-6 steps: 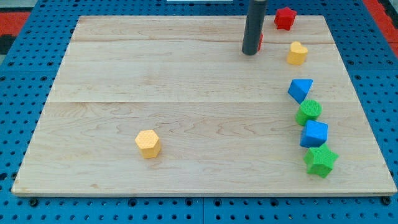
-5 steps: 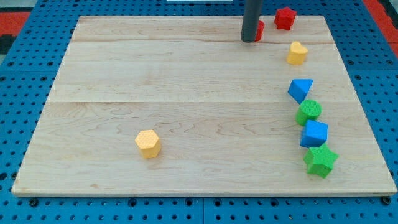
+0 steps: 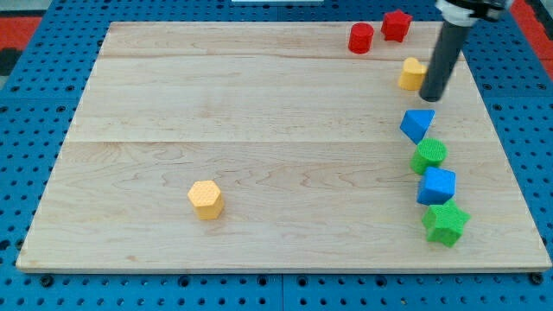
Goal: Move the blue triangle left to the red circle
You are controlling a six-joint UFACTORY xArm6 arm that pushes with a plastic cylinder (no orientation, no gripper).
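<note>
The blue triangle (image 3: 417,124) is found near the right edge of the surface (image 3: 259,130), at the head of a column that runs down the view: a green round block (image 3: 429,155) touching or just below it, then a blue cube (image 3: 436,186), then a green star-like block (image 3: 446,224). The red circle (image 3: 360,38) sits near the top edge, up and to the view's left of the triangle, with a second red block (image 3: 396,25) of unclear shape just beside it on the right.

My tip (image 3: 432,97) is placed just above the triangle on the view's upper right, close against a yellow block (image 3: 412,74) on its left. No jaws are fitted; only the bare rod is carried, so nothing is spread or pinched.

Judged step: approach to the triangle's far side. For a clean push, the tip should be brought to the triangle's lower right flank, so that the push line runs up and leftward to a spot left of the circle. A pointed block is likely to rotate off an off-centre contact; the push is best kept through its middle. The yellow block lies close to that path and may be struck.

The rod's upper part is cut off at the top edge. Contact between the tip and the yellow block cannot be settled. A yellow hexagonal block (image 3: 206,199) lies well apart at lower left.
</note>
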